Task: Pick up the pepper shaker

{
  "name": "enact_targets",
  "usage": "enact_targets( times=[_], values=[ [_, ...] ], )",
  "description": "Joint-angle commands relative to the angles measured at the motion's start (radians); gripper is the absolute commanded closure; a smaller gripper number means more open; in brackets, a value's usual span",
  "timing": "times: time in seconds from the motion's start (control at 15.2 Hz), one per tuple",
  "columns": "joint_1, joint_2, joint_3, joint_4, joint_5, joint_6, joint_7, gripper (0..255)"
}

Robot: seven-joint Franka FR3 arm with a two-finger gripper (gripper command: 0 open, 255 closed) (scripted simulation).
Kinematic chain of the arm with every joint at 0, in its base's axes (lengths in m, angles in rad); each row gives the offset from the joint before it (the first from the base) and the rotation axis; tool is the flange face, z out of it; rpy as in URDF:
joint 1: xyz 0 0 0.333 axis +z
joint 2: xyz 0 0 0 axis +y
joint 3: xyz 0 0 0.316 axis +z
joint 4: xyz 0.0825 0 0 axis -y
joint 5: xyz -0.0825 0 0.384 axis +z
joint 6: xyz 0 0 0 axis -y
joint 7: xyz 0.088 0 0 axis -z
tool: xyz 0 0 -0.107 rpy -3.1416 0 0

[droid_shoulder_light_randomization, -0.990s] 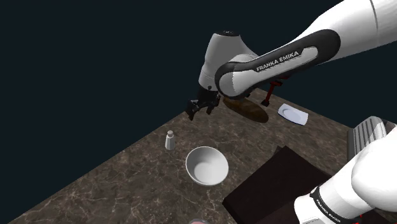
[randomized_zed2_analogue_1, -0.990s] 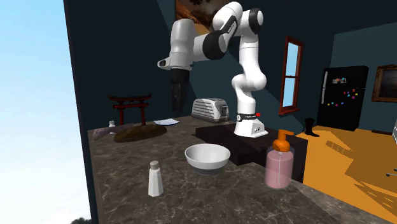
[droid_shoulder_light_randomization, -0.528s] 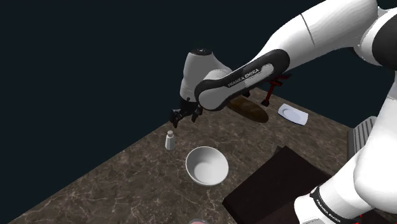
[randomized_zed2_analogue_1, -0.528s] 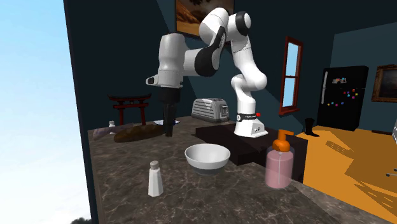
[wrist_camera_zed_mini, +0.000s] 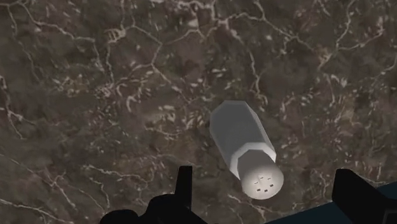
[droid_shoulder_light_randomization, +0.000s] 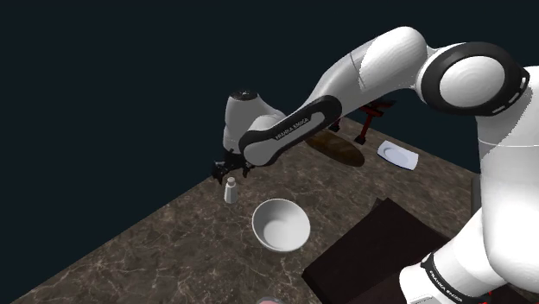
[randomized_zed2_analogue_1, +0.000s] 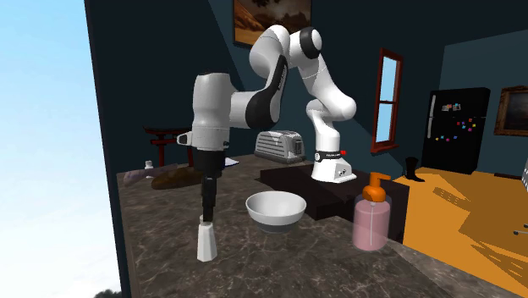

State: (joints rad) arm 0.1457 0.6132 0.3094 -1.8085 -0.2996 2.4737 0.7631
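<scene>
Fingers [wrist_camera_zed_mini: 185, 186] of the black gripper [wrist_camera_zed_mini: 267, 183] stand wide apart, released and grasping nothing. In the wrist view the perforated top of the pepper shaker [wrist_camera_zed_mini: 243, 140] sits between them, and neither finger touches it. The pale grey shaker stands upright on the dark veined counter [droid_shoulder_light_randomization: 173, 250], near that counter's edge and just to the shoulder view's left of the white bowl [droid_shoulder_light_randomization: 280, 224]. In the second exterior view the gripper points straight down, close over the shaker's cap.
</scene>
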Motion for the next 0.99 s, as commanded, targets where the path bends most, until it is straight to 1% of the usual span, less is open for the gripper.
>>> enact_targets(
  times=[0.0,0.46,0.53,0.92],
  values=[
    [0.008,0.029,-0.008,0.02,-0.008,0.009,0.007,0],
    [0.022,0.085,-0.028,0.03,-0.028,0.055,0.021,0],
    [0.023,0.085,-0.028,0.029,-0.028,0.055,0.021,255],
    [0.023,0.084,-0.028,0.028,-0.028,0.056,0.021,255]
  ],
)
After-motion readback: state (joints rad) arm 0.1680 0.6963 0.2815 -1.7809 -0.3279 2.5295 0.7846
